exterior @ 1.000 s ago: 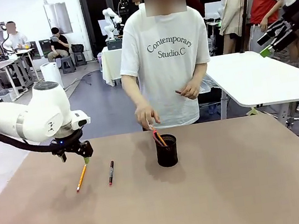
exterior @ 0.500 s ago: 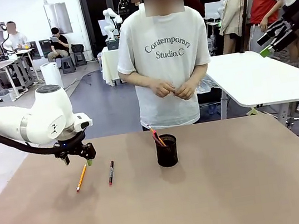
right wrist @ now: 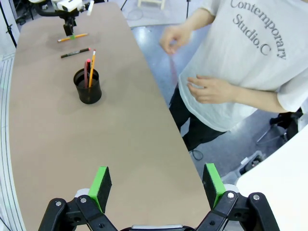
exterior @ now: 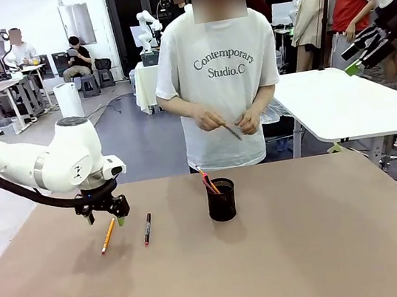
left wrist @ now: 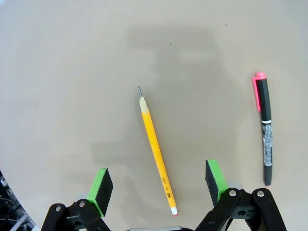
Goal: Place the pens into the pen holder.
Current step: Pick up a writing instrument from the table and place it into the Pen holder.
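The left arm reaches in low over the surface [exterior: 289, 254], its wrist bent so that the left tool [exterior: 106, 219] points straight down and hangs just above the far-left part of it. Its green pads are spread wide with nothing between them but air. In the left wrist view they straddle the eraser end of the yellow pencil [left wrist: 156, 154], which lies flat below with its tip pointing away from the camera; whether the pads touch the surface I cannot tell. Just beside the pencil, and apart from it, lies the dark pen [exterior: 147, 228] with a red end, outside the pads. The pen holder [exterior: 221, 199] stands upright near the middle of the surface, well apart from the left tool, with three pens [exterior: 209, 182] leaning in it, one orange and two reddish. The right arm is raised high at the far right, off the surface, and the right tool [right wrist: 157, 185] is spread wide and empty, looking down at the surface's edge. The person stands at the far side with both hands [exterior: 209, 119] at waist height, holding a thin pen [exterior: 232, 131] between them.
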### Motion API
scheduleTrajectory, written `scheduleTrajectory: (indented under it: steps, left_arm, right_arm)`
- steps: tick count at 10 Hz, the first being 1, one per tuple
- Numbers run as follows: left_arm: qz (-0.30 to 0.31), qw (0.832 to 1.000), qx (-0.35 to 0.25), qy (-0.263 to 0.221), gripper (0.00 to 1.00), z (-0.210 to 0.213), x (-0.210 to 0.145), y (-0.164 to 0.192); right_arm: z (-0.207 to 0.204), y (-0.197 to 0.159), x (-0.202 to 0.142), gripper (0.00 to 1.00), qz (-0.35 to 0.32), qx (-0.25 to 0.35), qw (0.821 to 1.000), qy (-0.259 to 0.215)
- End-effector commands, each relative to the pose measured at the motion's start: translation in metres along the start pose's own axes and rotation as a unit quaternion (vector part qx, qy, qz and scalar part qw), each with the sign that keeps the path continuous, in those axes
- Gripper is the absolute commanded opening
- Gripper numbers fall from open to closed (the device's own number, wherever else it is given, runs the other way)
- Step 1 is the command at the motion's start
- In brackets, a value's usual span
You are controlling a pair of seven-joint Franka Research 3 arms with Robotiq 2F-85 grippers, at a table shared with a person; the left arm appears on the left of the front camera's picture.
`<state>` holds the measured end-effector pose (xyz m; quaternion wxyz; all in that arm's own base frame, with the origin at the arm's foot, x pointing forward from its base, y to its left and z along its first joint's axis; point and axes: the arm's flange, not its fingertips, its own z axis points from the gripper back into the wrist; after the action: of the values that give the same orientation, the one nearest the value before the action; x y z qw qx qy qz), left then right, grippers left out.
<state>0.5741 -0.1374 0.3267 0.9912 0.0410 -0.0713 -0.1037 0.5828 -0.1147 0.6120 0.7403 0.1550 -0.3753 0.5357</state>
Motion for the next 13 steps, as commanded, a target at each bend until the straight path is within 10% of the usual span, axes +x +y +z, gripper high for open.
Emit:
scheduleTrajectory:
  steps: [1,4,10,13]
  left_arm:
    - [0.014,1.000,0.009,-0.002,1.00,-0.008,0.014,0.004]
    - [0.018,1.000,0.007,0.003,1.00,-0.021,0.024,0.013]
    - [0.019,1.000,0.000,0.005,0.00,-0.024,0.028,0.012]
    - [0.022,1.000,-0.001,0.012,0.00,-0.024,0.028,0.012]
  right_arm:
    - [0.001,0.000,0.000,1.00,0.006,-0.003,1.000,0.007]
    - [0.001,0.000,0.000,1.00,0.006,-0.003,1.000,0.007]
    - [0.001,0.000,0.000,1.00,0.006,-0.003,1.000,0.007]
    - [0.001,0.000,0.000,1.00,0.006,-0.003,1.000,0.007]
